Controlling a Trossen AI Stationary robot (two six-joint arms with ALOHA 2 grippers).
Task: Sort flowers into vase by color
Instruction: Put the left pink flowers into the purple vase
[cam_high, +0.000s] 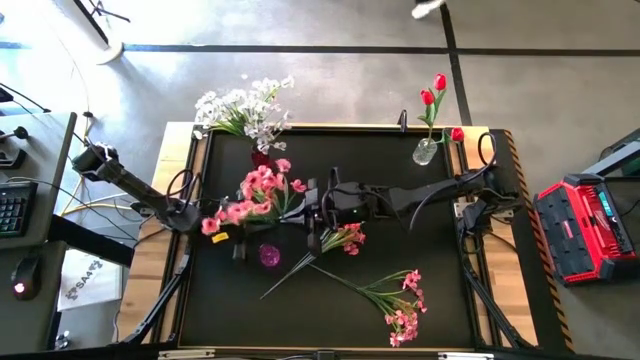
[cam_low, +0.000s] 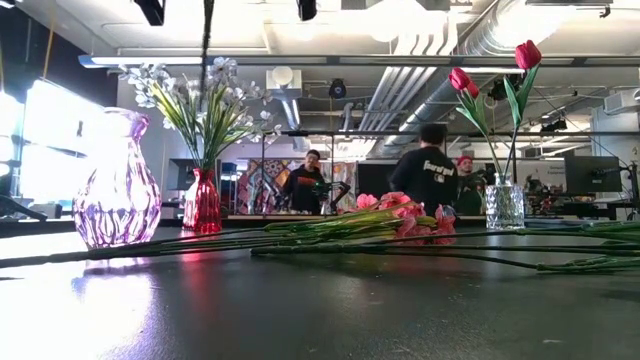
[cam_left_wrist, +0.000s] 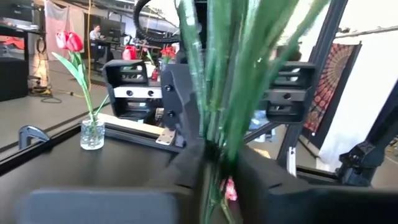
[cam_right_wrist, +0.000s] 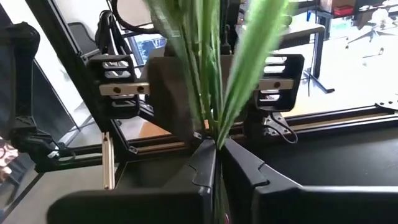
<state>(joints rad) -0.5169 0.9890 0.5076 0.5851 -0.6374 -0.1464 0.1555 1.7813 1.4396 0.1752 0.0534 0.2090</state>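
Both my grippers hold the same pink bunch (cam_high: 258, 192) mid-table: right gripper (cam_right_wrist: 217, 152) pinched tight on the stems, left gripper (cam_left_wrist: 217, 158) narrowed around them, seemingly gripping too. Risk: if either arm pulls while both clamp, stems could bend or tear free beside the purple vase (cam_high: 270, 255).

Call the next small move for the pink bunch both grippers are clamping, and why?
Probably release the right gripper: it and the left gripper both pinch the pink bunch by its stems above the table, and the purple vase stands empty close by, on the left arm's side.
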